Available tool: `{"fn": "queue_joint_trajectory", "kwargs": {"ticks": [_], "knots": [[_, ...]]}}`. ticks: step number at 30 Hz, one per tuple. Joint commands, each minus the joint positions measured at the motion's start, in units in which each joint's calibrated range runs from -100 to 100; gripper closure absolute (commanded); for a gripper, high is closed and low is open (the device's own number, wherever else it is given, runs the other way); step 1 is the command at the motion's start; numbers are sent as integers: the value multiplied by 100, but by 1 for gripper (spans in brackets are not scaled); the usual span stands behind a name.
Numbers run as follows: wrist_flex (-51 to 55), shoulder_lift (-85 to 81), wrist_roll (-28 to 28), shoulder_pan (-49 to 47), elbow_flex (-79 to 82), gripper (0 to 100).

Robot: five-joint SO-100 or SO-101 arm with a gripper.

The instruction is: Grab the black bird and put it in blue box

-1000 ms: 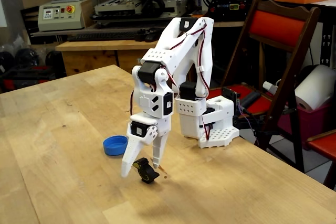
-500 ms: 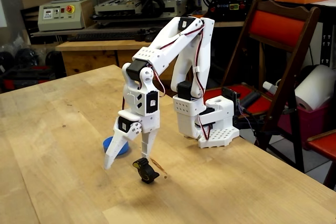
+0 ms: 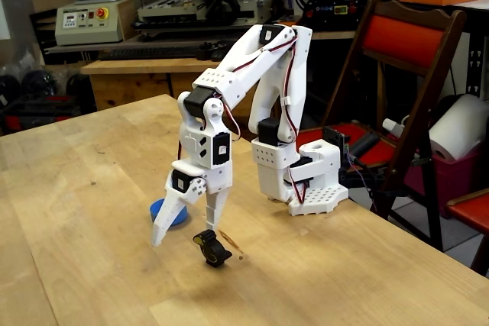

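**Arm over a half-hidden dish, bird beside one fingertip**

The pale wooden table (image 3: 92, 211) is cut off at the frame's edges. On it the white plastic arm (image 3: 260, 74) bends down, its gripper (image 3: 183, 234) with fingers spread wide and holding nothing. The blue box (image 3: 181, 214), a shallow round dish, is mostly hidden behind the left finger. The black bird (image 3: 212, 248) stands tilted on the table, just beside the right fingertip; contact is unclear.

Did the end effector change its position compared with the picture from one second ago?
Yes. The end effector has shifted left in the fixed view, toward the blue box, which it now partly covers. The black bird has not moved on the table.
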Motion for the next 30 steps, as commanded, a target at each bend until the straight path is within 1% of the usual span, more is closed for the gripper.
{"fn": "queue_joint_trajectory", "kwargs": {"ticks": [1,15,24,30], "knots": [[-42,-31,10,38,-43,58],[13,-22,10,38,-34,59],[-34,-31,5,38,-34,70],[13,-31,5,-21,-34,72]]}}
